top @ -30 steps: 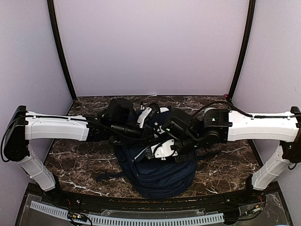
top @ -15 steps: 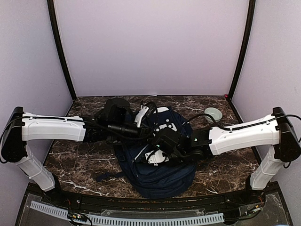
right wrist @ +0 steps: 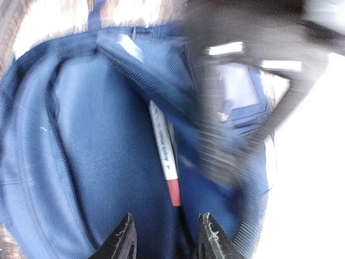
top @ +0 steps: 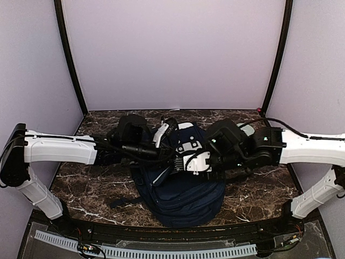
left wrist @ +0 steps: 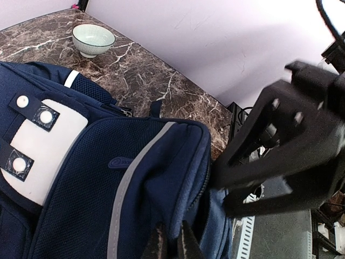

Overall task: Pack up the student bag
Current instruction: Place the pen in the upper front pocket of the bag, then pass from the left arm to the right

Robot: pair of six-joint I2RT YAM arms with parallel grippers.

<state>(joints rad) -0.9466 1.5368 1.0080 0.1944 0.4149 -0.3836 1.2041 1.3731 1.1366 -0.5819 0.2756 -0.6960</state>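
The student bag [top: 178,189] is laid at the middle of the tabletop [top: 91,183], toward the near edge. Its fabric is judged soft and limp, best taken at the zip rim, which is pinched by the closed left hand [left wrist: 172,240]. The right hand [right wrist: 167,226] is held open over the main compartment, where a pen [right wrist: 164,156] is seen.

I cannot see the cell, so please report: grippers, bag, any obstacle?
Left gripper shut on student bag edge. Right gripper open above the bag, pen inside. Bowl stands apart.
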